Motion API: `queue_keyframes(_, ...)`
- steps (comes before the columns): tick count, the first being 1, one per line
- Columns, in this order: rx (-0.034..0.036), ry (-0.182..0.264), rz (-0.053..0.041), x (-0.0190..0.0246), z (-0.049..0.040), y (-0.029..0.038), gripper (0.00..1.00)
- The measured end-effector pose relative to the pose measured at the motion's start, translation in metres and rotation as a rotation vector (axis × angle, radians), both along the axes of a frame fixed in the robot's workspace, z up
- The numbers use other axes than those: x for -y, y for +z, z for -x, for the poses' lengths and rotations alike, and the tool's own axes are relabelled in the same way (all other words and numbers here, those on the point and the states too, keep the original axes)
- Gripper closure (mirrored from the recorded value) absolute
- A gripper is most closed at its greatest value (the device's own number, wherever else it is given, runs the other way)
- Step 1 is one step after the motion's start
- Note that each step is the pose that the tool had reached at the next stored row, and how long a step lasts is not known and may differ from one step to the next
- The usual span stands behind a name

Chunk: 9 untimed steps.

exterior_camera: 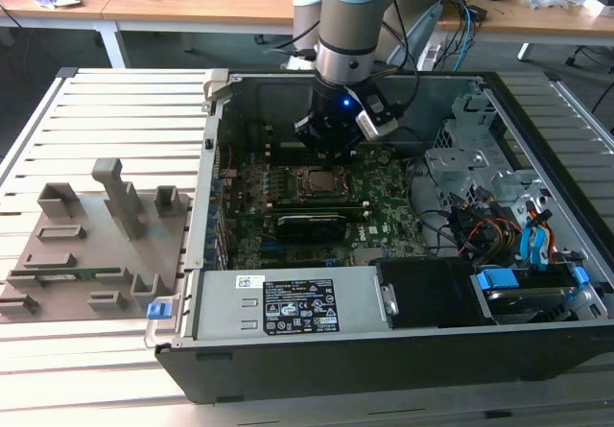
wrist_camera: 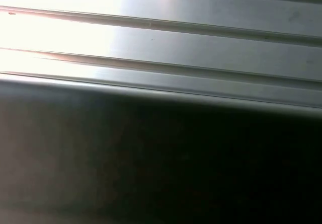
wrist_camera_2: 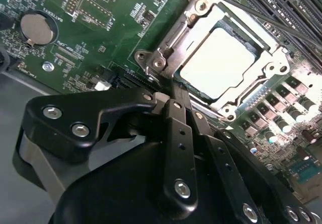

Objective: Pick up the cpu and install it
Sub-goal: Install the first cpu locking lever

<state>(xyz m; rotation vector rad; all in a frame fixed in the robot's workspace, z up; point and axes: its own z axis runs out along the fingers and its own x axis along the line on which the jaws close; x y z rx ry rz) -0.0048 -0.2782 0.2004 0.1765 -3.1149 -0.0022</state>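
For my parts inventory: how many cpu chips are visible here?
1. The cpu lies in the socket on the motherboard inside the computer case, close to the pincer.

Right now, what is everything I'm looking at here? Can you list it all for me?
computer case: one, black, lying open on the slatted table.
motherboard: one, green, flat inside the case.
cpu: one, pale silvery square, seated in the socket on the motherboard.
socket frame: one, metal, around the cpu.
coin battery: one, silvery, on the motherboard in the second wrist view.
fixture plate: one, grey, with upright blocks, on the table at the exterior view's left of the case.
slatted table: one, pale metal, under everything.
desks: wooden, behind, with cables.
robot arm: one, grey and blue, reaching down into the case.
tool: one, black, fingertips together just beside the socket frame.
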Motion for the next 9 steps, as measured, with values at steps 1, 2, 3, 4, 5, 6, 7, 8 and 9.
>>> queue_keyframes(1, -0.0008, 0.002, -0.0001, 0.0000, -0.0010, 0.0001, 0.89)
queue_keyframes(2, -0.0017, 0.003, -0.0002, -0.0001, -0.0017, 0.0002, 0.89)
queue_keyframes(3, -0.0027, 0.008, -0.0007, -0.0007, -0.0034, 0.0002, 0.89)
queue_keyframes(4, -0.0019, 0.011, -0.0011, -0.0015, -0.0046, -0.0001, 0.89)
queue_keyframes(5, -0.0004, 0.012, -0.0005, -0.0017, -0.0050, -0.0002, 0.89)
queue_keyframes(6, 0.0002, 0.013, -0.0001, -0.0017, -0.0050, 0.0000, 0.89)
queue_keyframes(7, 0.0006, 0.013, -0.0002, -0.0020, -0.0052, 0.0005, 0.89)
queue_keyframes(8, 0.0015, 0.013, -0.0009, -0.0021, -0.0053, 0.0015, 0.89)
queue_keyframes(9, 0.0023, 0.013, -0.0016, -0.0023, -0.0054, 0.0026, 0.89)
